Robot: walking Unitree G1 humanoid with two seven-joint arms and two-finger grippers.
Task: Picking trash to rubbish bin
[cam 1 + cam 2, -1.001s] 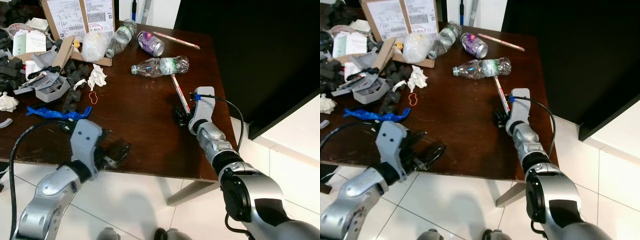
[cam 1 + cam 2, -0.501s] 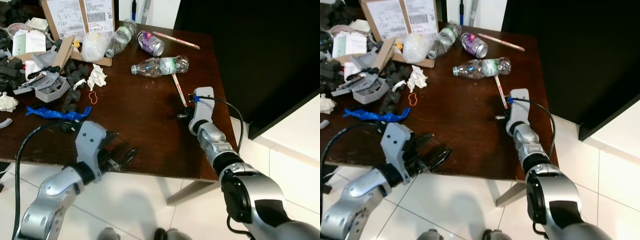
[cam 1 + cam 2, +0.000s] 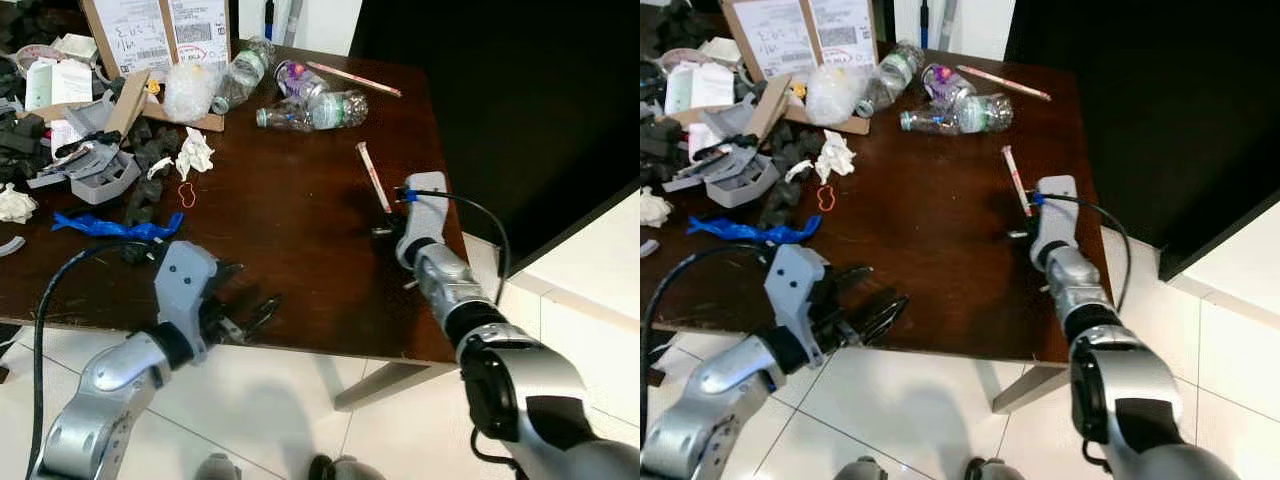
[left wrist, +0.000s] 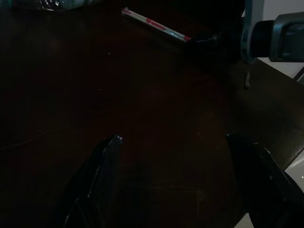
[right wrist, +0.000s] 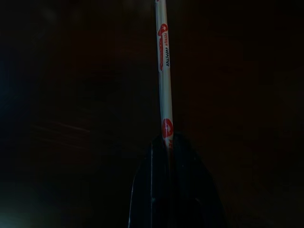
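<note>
Dark wooden table (image 3: pixel 290 230) carries two plastic bottles (image 3: pixel 322 110) and one can (image 3: pixel 293 78) at twelve o'clock, beside one cardboard box (image 3: pixel 140 45) cut off by the frame. Right gripper (image 3: pixel 385 232) pinches one wrapped pair of chopsticks at the table's three o'clock edge; left gripper (image 3: pixel 250 315) hovers at six o'clock, fingers (image 4: pixel 102 175) spread.

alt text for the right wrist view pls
Very dark close-up: the right gripper, fingers closed together, pinches the near end of a long white paper-wrapped stick with red print, which stretches away across the dark brown table.
</note>
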